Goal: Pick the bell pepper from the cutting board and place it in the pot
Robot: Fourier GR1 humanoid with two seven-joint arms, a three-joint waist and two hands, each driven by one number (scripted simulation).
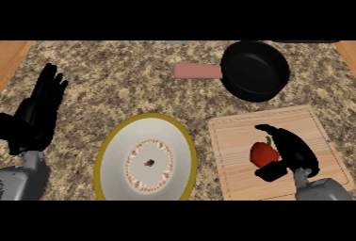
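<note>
A red bell pepper [262, 153] with a green stem lies on the wooden cutting board [236, 141] at the lower right. My right hand [295, 150] is over the board, its fingers arched above the pepper and its thumb [270, 173] below it, so the pepper sits between them. The fingers do not look closed on it. The black pot [255, 70] with a pink handle [197, 71] stands at the back, up and left of the board. My left hand [38, 110] rests open at the left edge, fingers up.
A white plate [146, 160] with a yellow rim and red dotted ring lies left of the board, between the two arms. Wooden strips border the granite counter [118, 80] at the far left and right.
</note>
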